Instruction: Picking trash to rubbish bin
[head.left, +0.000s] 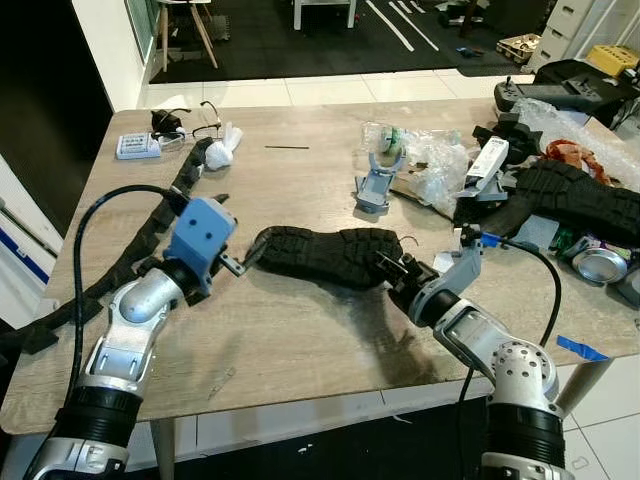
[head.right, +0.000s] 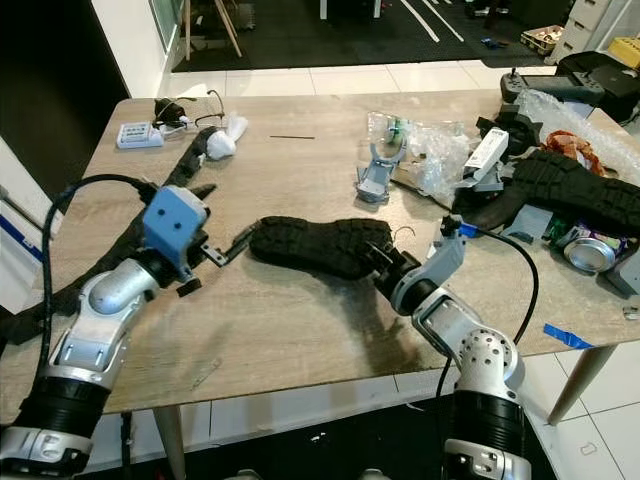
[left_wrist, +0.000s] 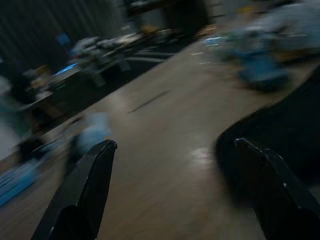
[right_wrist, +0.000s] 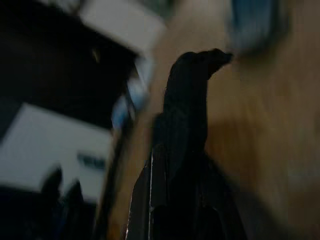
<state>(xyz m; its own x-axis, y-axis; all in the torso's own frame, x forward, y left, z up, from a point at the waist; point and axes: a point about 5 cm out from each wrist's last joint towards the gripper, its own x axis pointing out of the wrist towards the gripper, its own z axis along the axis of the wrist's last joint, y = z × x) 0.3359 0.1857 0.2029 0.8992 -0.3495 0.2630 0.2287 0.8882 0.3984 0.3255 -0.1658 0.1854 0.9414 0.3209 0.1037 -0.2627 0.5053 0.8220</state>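
Right gripper (head.left: 392, 267) is seen clamped on the near-right end of the black tread strip (head.left: 325, 252), fingers closed around its edge. The strip is held up above the wooden table (head.left: 300, 340), long axis running left to right between the two arms. Left gripper (head.left: 238, 262) is held with fingers spread apart, tips just beside the strip's left end, not closed on it. Farther back, clear plastic wrapping (head.left: 425, 160) is noted. No bin could be made out.

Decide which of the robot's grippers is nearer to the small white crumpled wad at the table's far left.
Left. The left gripper sits open at the black rubber strip's near end, directly below the white crumpled wad. The right gripper grips the strip's opposite end, farther away.
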